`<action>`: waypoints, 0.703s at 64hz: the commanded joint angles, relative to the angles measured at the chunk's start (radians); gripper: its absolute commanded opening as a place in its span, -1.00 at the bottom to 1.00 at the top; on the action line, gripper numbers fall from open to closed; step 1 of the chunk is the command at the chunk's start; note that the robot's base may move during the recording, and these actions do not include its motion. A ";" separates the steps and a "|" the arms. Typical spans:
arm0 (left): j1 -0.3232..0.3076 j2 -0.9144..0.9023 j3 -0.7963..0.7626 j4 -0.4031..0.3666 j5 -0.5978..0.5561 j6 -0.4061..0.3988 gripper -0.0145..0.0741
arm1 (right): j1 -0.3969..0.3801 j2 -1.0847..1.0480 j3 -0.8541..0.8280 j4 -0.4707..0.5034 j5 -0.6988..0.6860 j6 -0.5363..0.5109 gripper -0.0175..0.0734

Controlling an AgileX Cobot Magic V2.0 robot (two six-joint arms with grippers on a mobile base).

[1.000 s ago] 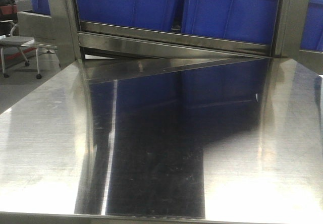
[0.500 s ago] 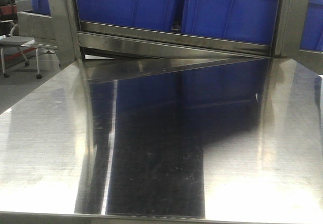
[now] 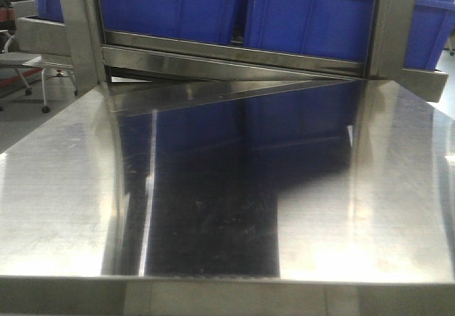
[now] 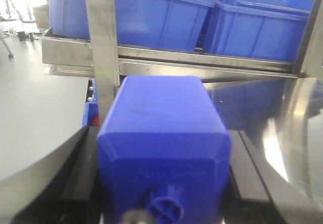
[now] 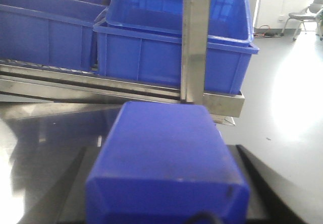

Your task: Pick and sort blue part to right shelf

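Each wrist view shows a blue part, a boxy blue plastic block, between that gripper's black fingers. My left gripper (image 4: 164, 133) is shut on one blue part (image 4: 161, 108), which has a small round nub on its near face. My right gripper (image 5: 162, 151) is shut on another blue part (image 5: 169, 143). The right shelf (image 3: 234, 54) stands straight ahead behind the table: steel posts, a steel crossbar and large blue bins (image 3: 306, 17). One shelf post (image 5: 196, 42) rises just beyond the right block. Neither gripper appears in the front view.
A polished steel table (image 3: 64, 188) stretches from me to the shelf and mirrors the bins. A wheeled chair (image 3: 28, 67) stands on the grey floor at left. Right of the shelf end lies open floor (image 5: 282, 113) with a chair (image 5: 303, 16) far off.
The front view has shifted: shelf posts and bins slid left, the shelf's right end has come into sight, and the table's near edge now shows at the bottom.
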 commanded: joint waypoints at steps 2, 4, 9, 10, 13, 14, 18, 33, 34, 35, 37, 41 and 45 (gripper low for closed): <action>0.004 0.004 -0.030 -0.003 -0.092 -0.002 0.12 | -0.005 0.008 -0.028 -0.009 -0.092 -0.008 0.33; 0.004 0.004 -0.030 -0.003 -0.092 -0.002 0.12 | -0.005 0.008 -0.028 -0.009 -0.092 -0.008 0.33; 0.004 0.004 -0.030 -0.003 -0.092 -0.002 0.12 | -0.005 0.008 -0.028 -0.009 -0.092 -0.008 0.33; 0.004 0.004 -0.030 -0.003 -0.092 -0.002 0.12 | -0.005 0.008 -0.028 -0.009 -0.092 -0.008 0.33; 0.004 0.004 -0.030 -0.003 -0.092 -0.002 0.12 | -0.005 0.008 -0.028 -0.009 -0.092 -0.008 0.33; 0.004 0.004 -0.030 -0.003 -0.092 -0.002 0.12 | -0.005 0.008 -0.028 -0.009 -0.092 -0.008 0.33; 0.004 0.004 -0.030 -0.003 -0.092 -0.002 0.12 | -0.005 0.008 -0.028 -0.009 -0.092 -0.008 0.33; 0.006 0.004 -0.030 -0.003 -0.092 -0.002 0.12 | -0.005 0.008 -0.028 -0.009 -0.092 -0.008 0.33; 0.006 0.004 -0.030 -0.003 -0.092 -0.002 0.12 | -0.005 0.008 -0.028 -0.009 -0.092 -0.008 0.33; 0.006 0.004 -0.030 -0.003 -0.092 -0.002 0.12 | -0.005 0.008 -0.028 -0.009 -0.092 -0.008 0.33; 0.006 0.004 -0.030 -0.003 -0.092 -0.002 0.12 | -0.005 0.008 -0.028 -0.009 -0.092 -0.008 0.33; 0.006 0.004 -0.030 -0.003 -0.092 -0.002 0.12 | -0.005 0.008 -0.028 -0.009 -0.092 -0.008 0.33; 0.006 0.004 -0.030 -0.003 -0.092 -0.002 0.12 | -0.005 0.008 -0.028 -0.009 -0.092 -0.008 0.33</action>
